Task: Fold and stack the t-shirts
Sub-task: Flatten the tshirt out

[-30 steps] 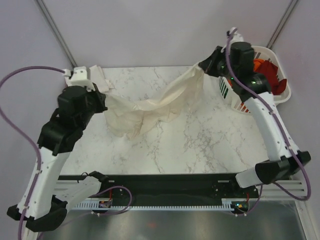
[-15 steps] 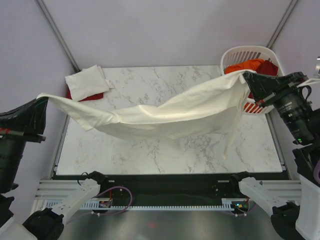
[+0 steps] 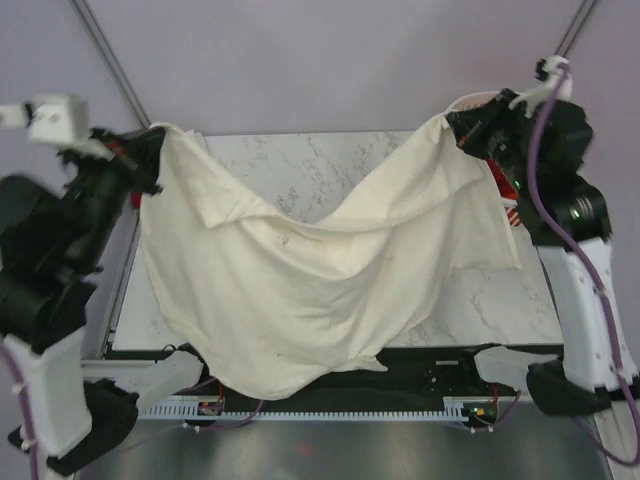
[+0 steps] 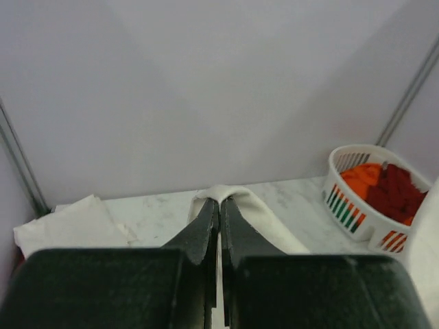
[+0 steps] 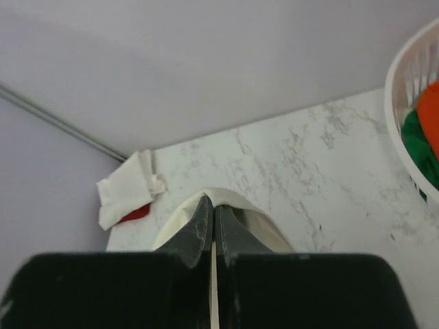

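Both arms have swung in from the sides over the last half second. The large cream shirt (image 3: 300,290), before a low band stretched between them, now hangs open as a wide sheet. The left gripper (image 3: 160,135) is over the far left corner of the table (image 3: 320,160) and the right gripper (image 3: 452,122) is over the far right corner. Each has its jaws closed on a top corner of the shirt, and both wrist views show a fold of cream cloth pinched at the fingertips.

The shirt's top edge sags in the middle between the two grips. Its body covers most of the table from the camera above, and the bottom hem hangs past the near edge.

From the left wrist, a folded white shirt (image 4: 68,223) lies at the far left corner. The right wrist view shows a red shirt (image 5: 137,214) peeking out from under it.

The basket (image 4: 343,199) stands at the far right corner, just behind the right gripper. It holds an orange shirt (image 4: 360,178) and a maroon shirt (image 4: 398,195). The right wrist view also shows a green cloth (image 5: 418,147) inside it.
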Available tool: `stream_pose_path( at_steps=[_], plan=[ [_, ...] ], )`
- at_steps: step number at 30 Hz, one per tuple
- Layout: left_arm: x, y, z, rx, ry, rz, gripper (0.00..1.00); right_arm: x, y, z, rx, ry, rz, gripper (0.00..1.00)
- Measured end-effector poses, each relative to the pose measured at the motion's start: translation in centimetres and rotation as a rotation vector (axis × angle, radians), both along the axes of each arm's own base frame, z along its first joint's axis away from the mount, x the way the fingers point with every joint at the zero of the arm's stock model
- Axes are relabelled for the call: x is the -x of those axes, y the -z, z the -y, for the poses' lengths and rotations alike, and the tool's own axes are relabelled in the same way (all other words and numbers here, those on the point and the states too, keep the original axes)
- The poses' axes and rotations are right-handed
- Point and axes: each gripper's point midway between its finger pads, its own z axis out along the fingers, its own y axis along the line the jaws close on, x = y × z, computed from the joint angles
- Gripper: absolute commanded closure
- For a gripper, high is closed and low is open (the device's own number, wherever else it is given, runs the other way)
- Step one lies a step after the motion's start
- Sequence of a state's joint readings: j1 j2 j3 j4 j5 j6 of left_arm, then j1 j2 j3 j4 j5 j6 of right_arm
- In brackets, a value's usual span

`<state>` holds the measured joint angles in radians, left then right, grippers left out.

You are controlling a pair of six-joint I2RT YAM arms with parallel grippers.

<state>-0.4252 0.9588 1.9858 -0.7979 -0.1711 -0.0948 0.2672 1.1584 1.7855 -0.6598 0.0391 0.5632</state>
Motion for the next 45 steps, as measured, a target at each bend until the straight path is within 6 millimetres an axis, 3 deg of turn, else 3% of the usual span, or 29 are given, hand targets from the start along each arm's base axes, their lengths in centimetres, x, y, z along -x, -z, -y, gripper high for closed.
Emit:
stream_pose_path(
  at_steps=[1, 4, 5, 6, 7, 8, 9, 10, 11, 12, 13, 14, 15, 18, 19, 22, 24, 26, 27, 30, 33, 36, 38, 41, 45],
  plan=[
    [-3.1, 1.1, 0.8, -0.032, -0.028, -0.053, 0.98, -3.1, 2.3, -0.2, 0.008, 0.024, -0.074, 1.0],
    [-15.9, 7.1, 2.7, -0.152, -0.132, -0.271, 0.97, -12.5, 10.9, 0.0, 0.006, 0.09, -0.304, 0.03],
    [-20.7, 10.2, 2.8, -0.182, -0.166, -0.358, 0.96, -16.0, 14.5, 0.4, 0.016, 0.115, -0.389, 0.02],
    [-24.3, 12.6, 2.4, -0.2, -0.198, -0.427, 0.86, -19.3, 18.8, 0.8, 0.036, 0.138, -0.487, 0.02],
    [-29.4, 16.8, 1.9, -0.221, -0.227, -0.531, 0.69, -21.6, 21.9, 1.2, 0.048, 0.157, -0.548, 0.02],
    [-34.2, 21.0, 1.5, -0.216, -0.244, -0.603, 0.28, -24.1, 26.3, 1.6, 0.067, 0.178, -0.633, 0.02],
    [-37.4, 25.9, 0.8, -0.217, -0.255, -0.687, 0.18, -25.0, 29.3, 2.1, 0.084, 0.195, -0.692, 0.02],
    [-39.0, 32.0, -0.1, -0.217, -0.264, -0.815, 0.14, -25.0, 32.5, 2.7, 0.11, 0.217, -0.769, 0.02],
    [-39.0, 37.5, -1.0, -0.225, -0.276, -0.95, 0.06, -24.2, 34.5, 3.1, 0.127, 0.224, -0.835, 0.02],
    [-38.4, 41.5, -1.9, -0.231, -0.29, -1.055, 0.03, -23.6, 35.2, 3.1, 0.141, 0.221, -0.86, 0.02],
    [-37.1, 44.8, -2.8, -0.235, -0.304, -1.161, 0.02, -23.1, 34.5, 3.2, 0.163, 0.228, -0.858, 0.02],
    [-35.5, 47.0, -3.7, -0.241, -0.317, -1.252, 0.01, -22.8, 33.2, 3.1, 0.173, 0.229, -0.834, 0.02],
    [-34.5, 47.7, -4.2, -0.242, -0.324, -1.299, 0.0, -22.3, 31.0, 3.2, 0.178, 0.233, -0.791, 0.02],
    [-34.0, 43.7, -4.1, -0.217, -0.328, -1.234, 0.01, -20.0, 24.0, 3.9, 0.165, 0.246, -0.633, 0.02],
    [-33.7, 41.1, -3.7, -0.208, -0.323, -1.179, 0.02, -18.8, 21.9, 4.1, 0.154, 0.249, -0.573, 0.02],
    [-30.7, 33.4, -1.9, -0.183, -0.294, -1.022, 0.05, -15.4, 19.0, 4.8, 0.146, 0.266, -0.484, 0.02],
    [-27.1, 29.5, 0.0, -0.165, -0.254, -0.924, 0.07, -14.5, 20.0, 4.7, 0.157, 0.26, -0.482, 0.02],
    [-22.8, 28.2, 2.7, -0.15, -0.185, -0.872, 0.07, -14.4, 22.7, 4.0, 0.185, 0.238, -0.518, 0.02],
    [-20.6, 28.9, 4.0, -0.143, -0.147, -0.87, 0.07, -14.3, 24.8, 3.4, 0.206, 0.223, -0.557, 0.02],
    [-15.6, 34.3, 6.7, -0.134, -0.06, -0.968, 0.07, -12.7, 31.8, 1.7, 0.277, 0.165, -0.706, 0.02],
    [-12.7, 42.2, 6.9, -0.124, -0.053, -1.143, 0.09, -10.7, 35.3, 0.7, 0.328, 0.117, -0.791, 0.02],
    [-9.8, 49.1, 8.1, -0.09, 0.011, -1.307, 0.12, -10.5, 35.1, 0.4, 0.341, 0.103, -0.779, 0.02],
    [-8.4, 51.2, 9.6, -0.055, 0.069, -1.342, 0.12, -10.6, 34.5, 0.4, 0.341, 0.102, -0.756, 0.02],
    [-8.5, 51.3, 12.6, 0.009, 0.164, -1.291, 0.14, -10.8, 33.5, 0.4, 0.341, 0.099, -0.723, 0.02],
    [-11.1, 50.5, 15.1, 0.094, 0.221, -1.207, 0.19, -10.7, 32.9, 0.5, 0.345, 0.097, -0.704, 0.02]
  ],
)
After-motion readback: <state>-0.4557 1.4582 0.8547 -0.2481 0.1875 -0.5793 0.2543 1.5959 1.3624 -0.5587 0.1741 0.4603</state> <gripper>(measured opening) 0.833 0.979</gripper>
